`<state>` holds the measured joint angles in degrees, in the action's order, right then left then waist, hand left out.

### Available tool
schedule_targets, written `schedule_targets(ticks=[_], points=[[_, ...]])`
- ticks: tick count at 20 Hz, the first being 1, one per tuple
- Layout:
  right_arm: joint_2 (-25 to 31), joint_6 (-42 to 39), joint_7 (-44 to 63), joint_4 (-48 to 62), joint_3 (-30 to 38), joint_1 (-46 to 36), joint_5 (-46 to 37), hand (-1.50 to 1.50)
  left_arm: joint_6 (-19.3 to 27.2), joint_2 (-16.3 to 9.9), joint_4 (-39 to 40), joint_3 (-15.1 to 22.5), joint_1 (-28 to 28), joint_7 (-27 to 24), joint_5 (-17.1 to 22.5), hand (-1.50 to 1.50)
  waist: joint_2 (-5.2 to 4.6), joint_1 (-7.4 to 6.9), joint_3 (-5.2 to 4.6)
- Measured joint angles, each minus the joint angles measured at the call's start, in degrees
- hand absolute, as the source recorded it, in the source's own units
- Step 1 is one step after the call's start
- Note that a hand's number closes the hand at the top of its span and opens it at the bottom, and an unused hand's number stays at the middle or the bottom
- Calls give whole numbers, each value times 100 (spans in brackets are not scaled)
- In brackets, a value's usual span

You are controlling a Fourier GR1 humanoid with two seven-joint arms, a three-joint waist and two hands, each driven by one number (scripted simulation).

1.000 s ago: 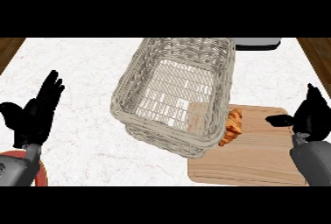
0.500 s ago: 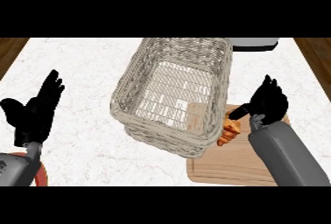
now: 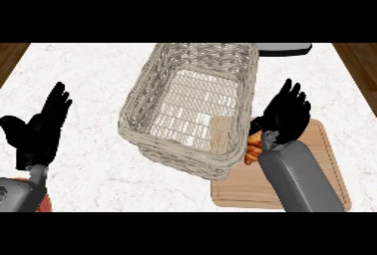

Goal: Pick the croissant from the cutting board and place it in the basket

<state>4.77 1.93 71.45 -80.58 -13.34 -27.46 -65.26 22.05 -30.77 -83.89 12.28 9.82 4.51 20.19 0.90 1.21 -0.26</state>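
One basket [image 3: 193, 107], one board [image 3: 324, 164], one croissant [image 3: 254, 148] (mostly hidden, on the board's left edge against the basket), white marble counter [image 3: 95, 69] with wood at both sides; right hand [image 3: 285, 115] open over croissant, holding nothing, left hand [image 3: 40, 129] open, resting.
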Motion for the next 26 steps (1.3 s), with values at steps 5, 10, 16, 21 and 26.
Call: schedule_targets(ticks=[5, 10, 16, 21, 26], points=[[-295, -178, -10, -464, -18, 498, -505, -150, -99, 23, 36, -84, 65, 16, 6, 0, -38, -24, 13], [-387, -175, -92, -696, -142, 921, -855, -150, -122, 92, 8, -119, 80, 21, -96, 0, -64, -82, 20], [-414, -112, -102, -703, -362, 1174, -1184, -150, -111, 230, 0, -104, 99, 47, -255, 0, -80, -123, 24], [-416, -45, -50, -724, -529, 1172, -1196, -150, -251, 252, 75, -214, 157, 57, -255, 0, -84, -143, 25], [-413, 79, -74, -604, -547, 1206, -1217, -150, -269, 369, 193, -223, 221, 26, -368, 0, -89, -143, 25]])
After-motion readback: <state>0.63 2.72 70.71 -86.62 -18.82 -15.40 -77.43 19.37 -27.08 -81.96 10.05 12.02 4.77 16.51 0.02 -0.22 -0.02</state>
